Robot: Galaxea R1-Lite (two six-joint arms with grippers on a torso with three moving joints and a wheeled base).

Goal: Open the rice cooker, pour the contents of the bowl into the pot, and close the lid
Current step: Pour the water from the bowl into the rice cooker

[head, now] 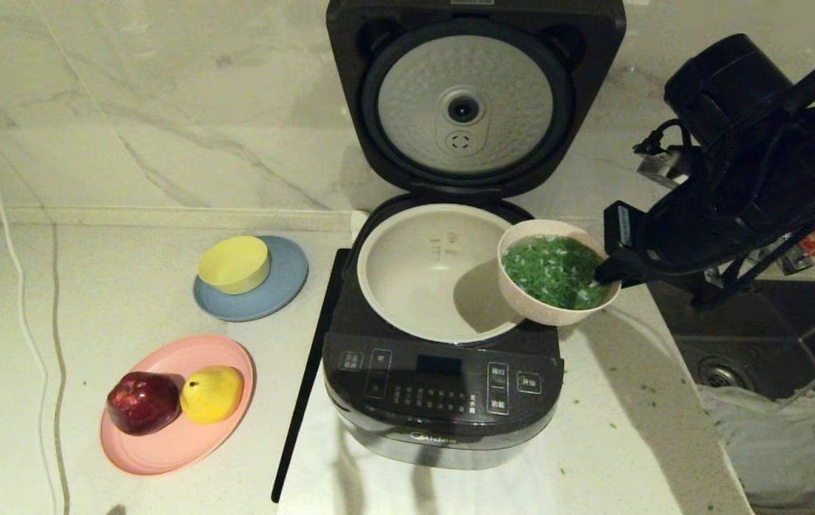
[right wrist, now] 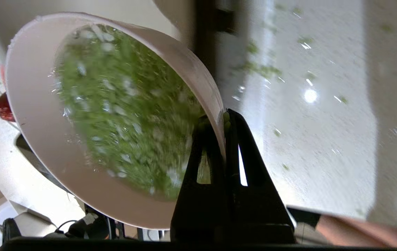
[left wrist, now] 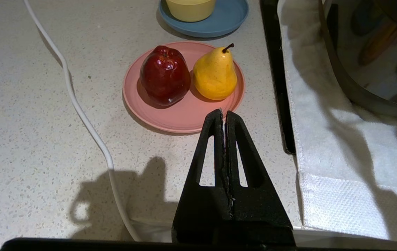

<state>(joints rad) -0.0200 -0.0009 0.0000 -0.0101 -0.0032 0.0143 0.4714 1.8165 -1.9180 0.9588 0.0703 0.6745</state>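
right end effector (head: pixel 604 272) pinches small pale pink round bowl (head: pixel 521 290) by its rim; tip it early and you scatter chopped green bits (head: pixel 554 272) beside off-white inner pot (head: pixel 414 286).

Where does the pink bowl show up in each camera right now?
Head: bowl held by the right gripper over the pot's right rim.
Left wrist: not in view.
Right wrist: bowl fills the left half of the frame, rim pinched.
Shared landmark: red apple.

Head view high above rice cooker (head: pixel 443 372), left wrist low, sharing pink plate (left wrist: pixel 183 115), right wrist close on bowl (right wrist: pixel 90 195)
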